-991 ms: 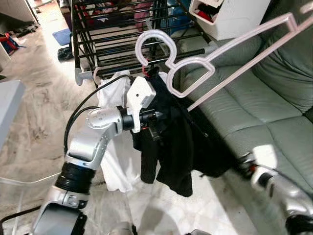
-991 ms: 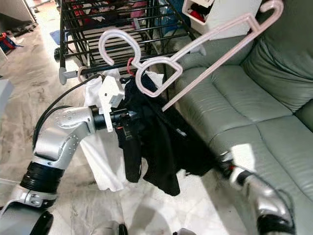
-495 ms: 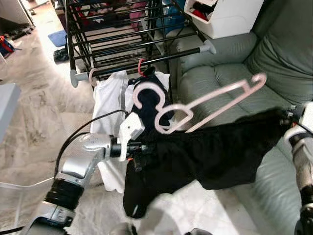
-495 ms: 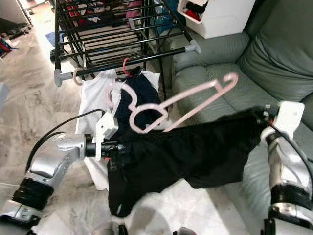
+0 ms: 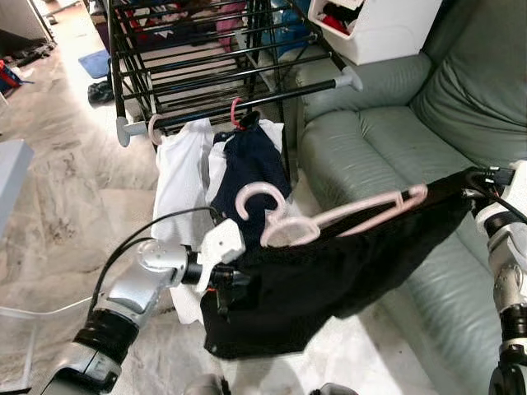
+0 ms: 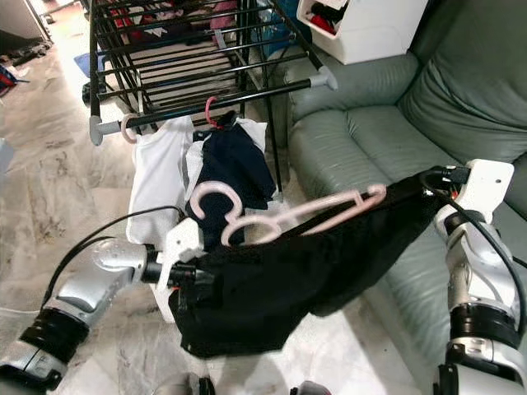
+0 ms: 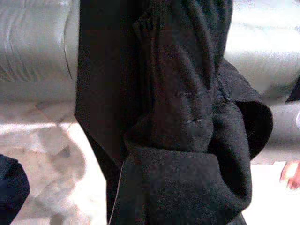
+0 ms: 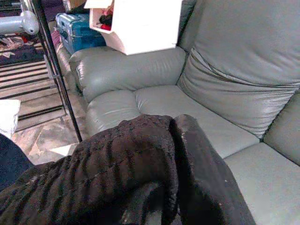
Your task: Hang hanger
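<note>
Now pink hanger [image 5: 329, 222] lies sideways on black top [image 5: 329, 271], hook toward left hand [image 5: 221, 284]. Both hands, left and right hand [image 5: 478, 185], clench top. Rack bar [image 5: 239, 103] up ahead; left hand nearer.

Black garment [image 5: 329, 276] now stretched out flat between left gripper [image 5: 221, 284] and right gripper [image 5: 476, 185], no longer hanging bunched beside the green sofa [image 5: 395, 140]. Pink hanger [image 5: 329, 220] dropped from high over the sofa, lying on the garment.
</note>
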You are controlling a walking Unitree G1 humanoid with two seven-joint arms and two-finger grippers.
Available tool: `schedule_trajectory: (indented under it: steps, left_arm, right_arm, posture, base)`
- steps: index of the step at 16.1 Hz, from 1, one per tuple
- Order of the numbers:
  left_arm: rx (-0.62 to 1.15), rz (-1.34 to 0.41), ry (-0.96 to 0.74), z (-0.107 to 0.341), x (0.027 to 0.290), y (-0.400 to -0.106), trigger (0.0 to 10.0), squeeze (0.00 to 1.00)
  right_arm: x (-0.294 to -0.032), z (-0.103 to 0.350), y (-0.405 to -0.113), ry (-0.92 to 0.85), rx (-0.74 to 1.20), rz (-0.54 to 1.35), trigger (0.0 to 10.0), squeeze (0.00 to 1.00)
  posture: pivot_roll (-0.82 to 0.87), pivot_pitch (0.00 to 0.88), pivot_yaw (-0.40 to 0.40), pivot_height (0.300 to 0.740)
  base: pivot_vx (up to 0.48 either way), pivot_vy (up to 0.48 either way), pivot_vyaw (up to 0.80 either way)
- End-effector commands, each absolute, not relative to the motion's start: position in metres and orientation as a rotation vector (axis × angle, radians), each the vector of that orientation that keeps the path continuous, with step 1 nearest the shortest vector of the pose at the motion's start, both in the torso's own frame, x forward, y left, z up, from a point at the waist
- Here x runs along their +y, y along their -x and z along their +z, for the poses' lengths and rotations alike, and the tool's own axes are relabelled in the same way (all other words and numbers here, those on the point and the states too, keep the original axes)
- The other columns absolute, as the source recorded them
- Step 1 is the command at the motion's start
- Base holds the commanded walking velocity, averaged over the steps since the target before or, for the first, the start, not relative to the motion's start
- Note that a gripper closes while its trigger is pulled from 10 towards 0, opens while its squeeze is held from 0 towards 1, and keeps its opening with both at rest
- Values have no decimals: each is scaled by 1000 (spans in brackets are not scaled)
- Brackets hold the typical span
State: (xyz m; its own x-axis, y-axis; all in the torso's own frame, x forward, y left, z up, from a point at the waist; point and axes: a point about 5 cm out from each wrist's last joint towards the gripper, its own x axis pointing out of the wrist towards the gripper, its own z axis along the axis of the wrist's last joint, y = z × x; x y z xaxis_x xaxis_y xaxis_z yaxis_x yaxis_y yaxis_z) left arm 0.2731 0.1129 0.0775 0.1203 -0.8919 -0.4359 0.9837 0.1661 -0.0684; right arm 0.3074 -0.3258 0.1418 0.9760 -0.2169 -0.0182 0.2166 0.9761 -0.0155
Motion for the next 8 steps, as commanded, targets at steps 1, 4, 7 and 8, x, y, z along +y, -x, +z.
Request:
schedule_trajectory:
  steps: [1,4,7,8]
  left_arm:
    - [517,-1351,-313,65,132,-271,0,0]
    - [549,-1363,-417,53,127,-271,0,0]
    - [599,-1324,-524,40,127,-274,0,0]
    - [613,-1301,-544,36,127,-275,0,0]
  right_arm:
    - [-337,164,-308,17,-67,-290,0,0]
    - [-332,165,-311,22,-72,-272,0,0]
    - [-328,167,-314,16,-79,-258,0,0]
    - [-326,167,-315,16,-80,-251,0,0]
  posture:
    - [-63,0,55,740]
    - [-68,0,53,740]
    - [-67,0,54,740]
    - [-67,0,54,740]
  base:
    - [0,0,0]
    - [0,0,0]
    - [0,0,0]
    - [0,0,0]
